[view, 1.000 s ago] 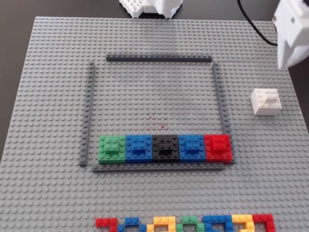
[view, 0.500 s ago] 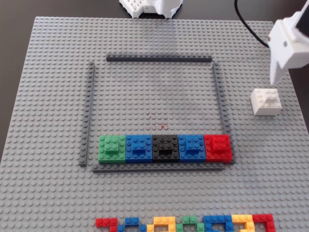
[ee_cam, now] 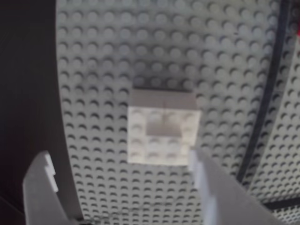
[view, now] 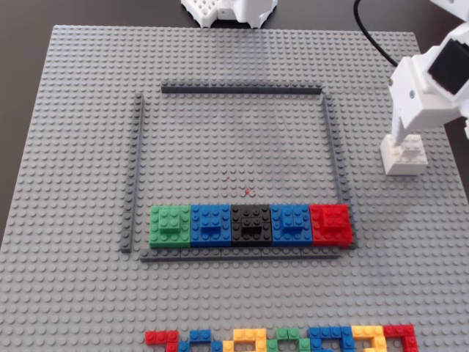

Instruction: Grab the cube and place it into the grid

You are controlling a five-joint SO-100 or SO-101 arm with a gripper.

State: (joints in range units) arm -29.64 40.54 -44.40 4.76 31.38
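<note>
Grey studded baseplate (view: 73, 293) covers your surface, dark at its edges. Your tool (ee_cam: 124, 171) is spread wide and grasps nothing: in the wrist view one finger (ee_cam: 40, 187) sits low left over the plate's dark edge, the other (ee_cam: 211, 187) has its tip just at the near right corner of the cube (ee_cam: 161, 136). In the fixed view the tool (view: 399, 139) now reaches down onto the top of the cube (view: 407, 158); a second ago it hung higher at the right edge, well clear of the block, and half a second ago its tip was just above it. The cube has not moved.

The cube stands on the baseplate outside the grid (view: 234, 147), to the right of its right strip in the fixed view. Only the fixed view shows you the whole grid, with the row of green, blue, black, blue and red blocks (view: 250, 224) along its lower side and the small multicoloured bricks (view: 282, 339) at the bottom. Only the wrist view shows you the spread of both fingers; there one dark strip (ee_cam: 265, 108) runs past on the right.
</note>
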